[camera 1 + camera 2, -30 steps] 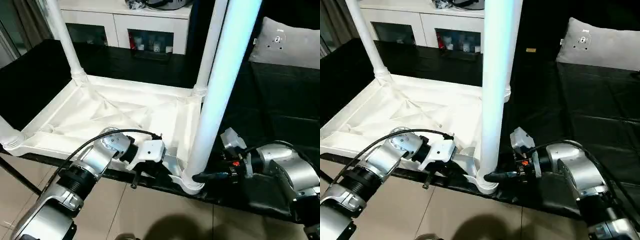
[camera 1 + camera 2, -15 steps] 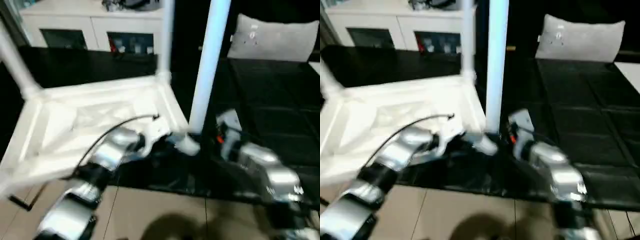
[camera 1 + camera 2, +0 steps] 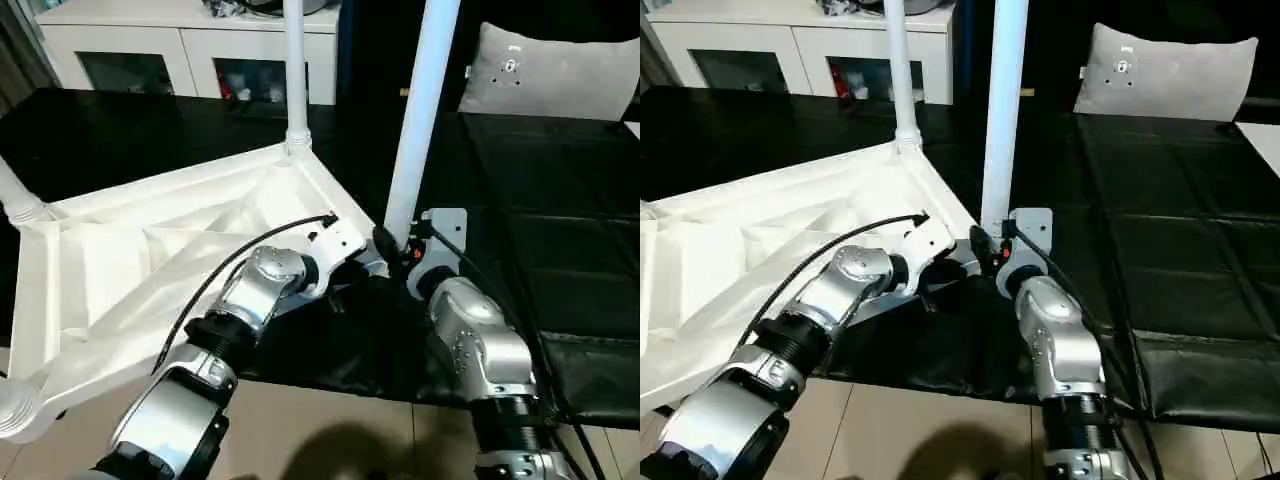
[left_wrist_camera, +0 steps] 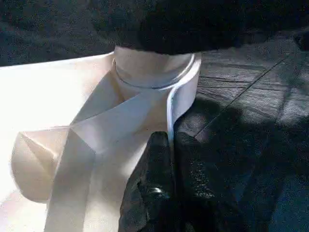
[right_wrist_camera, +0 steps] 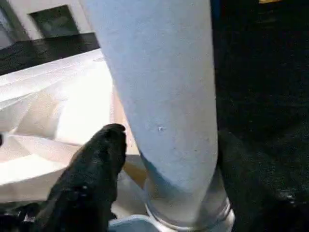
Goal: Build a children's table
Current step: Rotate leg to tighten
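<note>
Legs in view number three, the nearest leg [image 3: 418,110] clasped by the right end effector [image 3: 385,241]; left's state unclear.

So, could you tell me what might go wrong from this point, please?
1. The upside-down table top overhangs the black surface's near edge with one corner socket past it; it could tip or slide off.
2. The left pincer pinches only the thin rim by the near leg, so it might slip.
3. The right pincer hugs that leg's base; a push could tilt the leg.
</note>
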Available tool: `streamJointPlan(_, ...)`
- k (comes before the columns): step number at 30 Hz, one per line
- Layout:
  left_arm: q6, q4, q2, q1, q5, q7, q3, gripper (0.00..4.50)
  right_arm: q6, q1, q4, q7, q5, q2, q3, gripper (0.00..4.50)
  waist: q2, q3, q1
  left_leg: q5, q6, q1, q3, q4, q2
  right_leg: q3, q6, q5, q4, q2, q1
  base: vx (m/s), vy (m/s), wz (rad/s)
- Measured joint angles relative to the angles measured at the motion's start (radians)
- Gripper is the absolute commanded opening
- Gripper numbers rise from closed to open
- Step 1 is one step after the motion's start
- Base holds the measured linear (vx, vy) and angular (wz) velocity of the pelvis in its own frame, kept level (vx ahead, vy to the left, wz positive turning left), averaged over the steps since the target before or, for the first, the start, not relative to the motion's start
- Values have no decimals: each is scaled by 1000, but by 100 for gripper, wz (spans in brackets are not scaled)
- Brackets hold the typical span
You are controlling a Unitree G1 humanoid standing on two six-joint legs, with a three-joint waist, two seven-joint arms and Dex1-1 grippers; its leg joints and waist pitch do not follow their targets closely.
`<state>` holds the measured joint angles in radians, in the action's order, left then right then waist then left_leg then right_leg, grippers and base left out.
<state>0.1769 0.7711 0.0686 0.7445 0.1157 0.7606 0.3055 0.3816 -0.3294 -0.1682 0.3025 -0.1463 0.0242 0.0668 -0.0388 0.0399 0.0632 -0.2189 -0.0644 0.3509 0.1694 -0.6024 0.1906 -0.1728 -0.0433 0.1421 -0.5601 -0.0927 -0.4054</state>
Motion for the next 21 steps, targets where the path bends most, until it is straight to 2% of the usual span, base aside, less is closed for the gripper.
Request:
streamJointPlan(5, -71, -2, 42, -13, -1, 99, 19, 0, -17, 64, 39, 254, -19, 196, -48, 390, -3, 0, 11, 0, 0, -1, 0, 0, 0, 0, 0, 0, -1, 0, 0, 0, 0, 0)
streamJointPlan(7, -91, -5, 56, -22, -4, 128, 20, 0, -17, 72, 41, 315, -26, 236, -54, 397, -6, 0, 12, 0, 0, -1, 0, 0, 0, 0, -1, -1, -1, 0, 0, 0, 0, 0)
streamJointPlan(9, -124, -36, 85, -48, -14, 198, 30, 0, -24, 93, 58, 454, -57, 337, -75, 424, -11, -1, 22, 0, 0, -1, 0, -1, 0, 0, 0, -1, -1, 0, 1, 0, 0, 0)
streamJointPlan(11, -162, -66, 120, -78, -34, 280, 46, 0, -27, 100, 57, 572, -76, 439, -71, 441, -13, -2, 30, 0, 0, -1, 0, -2, 0, 0, 0, -1, -1, 0, 1, 0, 0, 0)
streamJointPlan(14, -196, -71, 154, -87, -44, 351, 51, 0, -43, 100, 58, 680, -97, 497, -69, 447, -13, -2, 33, 1, 0, -1, 0, -3, 1, -1, 0, -1, -1, 0, 2, 0, 0, 0)
streamJointPlan(20, -275, -106, 230, -108, -62, 508, 89, 0, -56, 99, 58, 920, -141, 595, -122, 447, -12, -2, 40, 0, 1, 0, 0, -6, 1, 0, 0, -1, -1, 0, 3, 0, 0, 0)
streamJointPlan(21, -282, -116, 240, -110, -65, 533, 95, 0, -61, 98, 58, 942, -148, 596, -131, 431, -12, -2, 42, 0, 1, 0, 0, -6, 1, 0, 0, -1, -1, 0, 3, 0, 0, 0)
